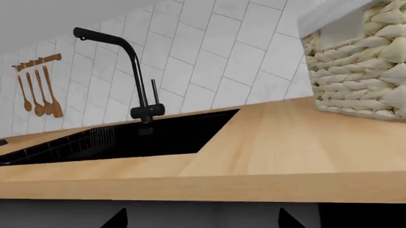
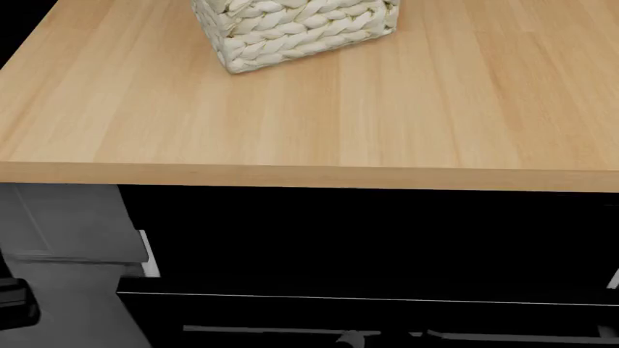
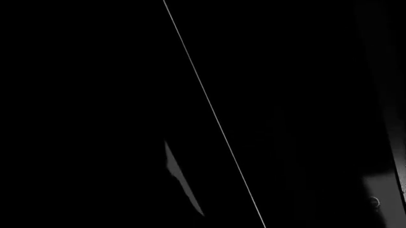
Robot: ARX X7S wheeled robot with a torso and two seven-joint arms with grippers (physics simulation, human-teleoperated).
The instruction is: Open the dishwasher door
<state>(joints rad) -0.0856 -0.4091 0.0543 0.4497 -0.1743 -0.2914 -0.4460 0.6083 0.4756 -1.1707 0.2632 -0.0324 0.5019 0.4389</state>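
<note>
Wide light-wood countertop [image 2: 320, 109] fills most of head view. Beneath its front edge sits the glossy black dishwasher door [image 2: 367, 246], thin silver line across it low down; whether it's ajar, can't tell. R wrist view is nearly all black w/ one thin bright diagonal line. Black rectangular sink basin [image 1: 127, 140] w/ tall black faucet [image 1: 136, 76] is set in the countertop, woven cream basket [image 2: 295, 29] near it. L pincer: two dark fingertips [image 1: 117, 219] spread apart below the counter edge, holding nothing. R pincer: not visible, can't tell.

Ahead of my left gripper: a black sink [image 1: 127, 140] and black tap [image 1: 136, 78] set in my pale wood-grain countertop [image 2: 406, 109], white tiled wall [image 1: 216, 52], cream woven basket [image 2: 295, 29], brown wooden spoons [image 1: 39, 95].
</note>
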